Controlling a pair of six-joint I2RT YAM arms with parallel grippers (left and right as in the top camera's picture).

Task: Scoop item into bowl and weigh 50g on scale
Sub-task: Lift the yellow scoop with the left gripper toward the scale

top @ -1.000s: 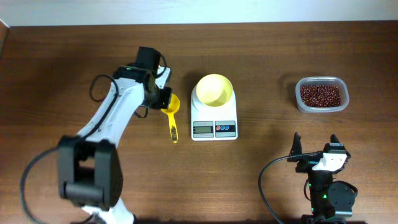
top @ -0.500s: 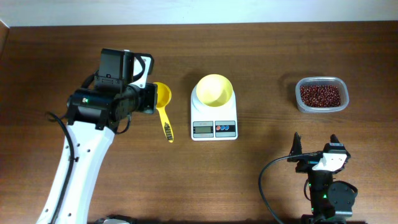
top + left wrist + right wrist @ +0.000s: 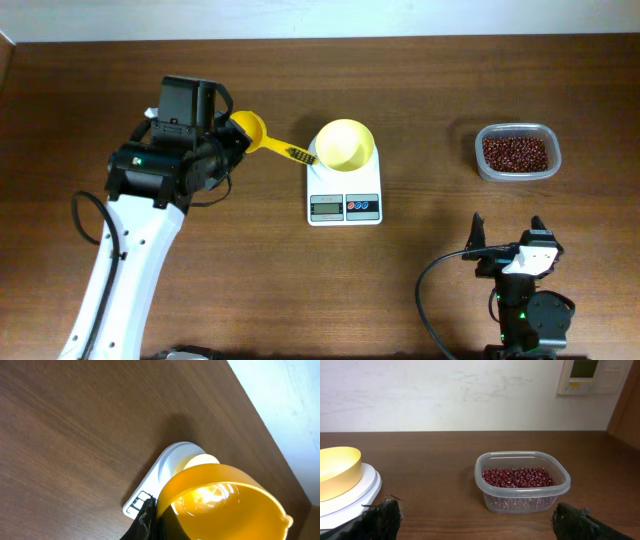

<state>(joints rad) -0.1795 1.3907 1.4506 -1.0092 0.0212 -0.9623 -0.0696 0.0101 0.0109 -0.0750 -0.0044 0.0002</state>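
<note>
My left gripper (image 3: 230, 140) is shut on the small bright yellow scoop (image 3: 252, 131) and holds it above the table, left of the scale; the scoop's handle points right toward the bowl. In the left wrist view the empty scoop (image 3: 225, 502) fills the lower right beside a dark finger (image 3: 147, 520). The pale yellow bowl (image 3: 345, 143) sits empty on the white scale (image 3: 345, 205). The red-brown beans (image 3: 516, 153) lie in a clear tub (image 3: 545, 135) at the right. My right gripper (image 3: 505, 242) is open and empty near the front edge, with the beans (image 3: 517, 477) ahead of it.
The right wrist view shows the clear tub (image 3: 522, 495) in the middle, the bowl (image 3: 337, 472) and scale (image 3: 355, 495) at the left, and a white wall behind the table. The left arm stretches from the front left edge.
My left gripper has lifted the scoop off the table and turned it, so the handle now points right toward the bowl instead of toward the front. The right arm has not moved.
</note>
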